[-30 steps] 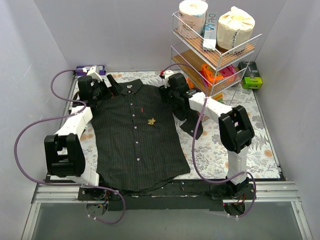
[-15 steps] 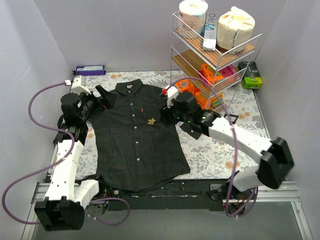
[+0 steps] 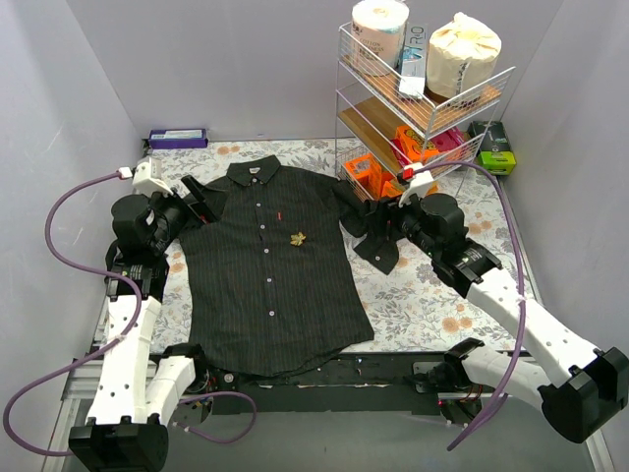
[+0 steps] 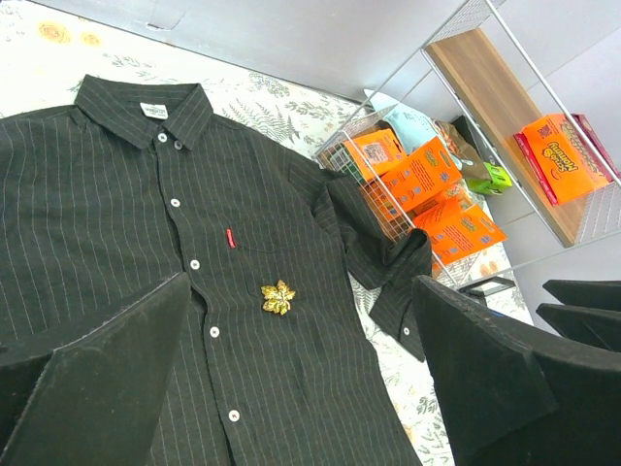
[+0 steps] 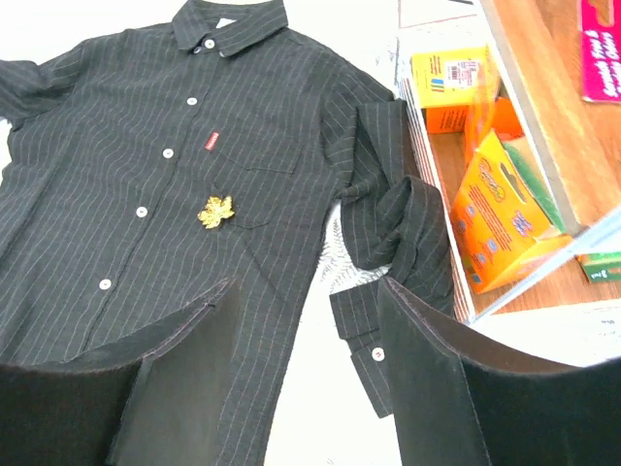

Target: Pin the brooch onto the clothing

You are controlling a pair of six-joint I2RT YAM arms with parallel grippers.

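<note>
The clothing [image 3: 265, 285] is a black pinstriped shirt, spread flat with its collar at the far side. The brooch [image 3: 297, 238], a small golden leaf, sits on its chest right of the button row and below the red label. It also shows in both wrist views, brooch [image 4: 277, 297] and brooch [image 5: 215, 211]. My left gripper [image 3: 201, 204] hovers open by the left sleeve, nothing between its fingers [image 4: 116, 369]. My right gripper [image 3: 381, 224] is open over the crumpled right sleeve [image 5: 408, 233], holding nothing. Both grippers are apart from the brooch.
A wire rack [image 3: 423, 98] stands at the back right with paper rolls on top and orange boxes [image 3: 369, 175] at its foot. A purple box [image 3: 177, 138] lies at the back left, a green box [image 3: 494, 157] at the far right. A floral cloth [image 3: 442, 295] covers the table.
The left gripper is still by the shirt's left shoulder, the right one moved right to the sleeve and opened wider. Brooch and shirt have not moved.
</note>
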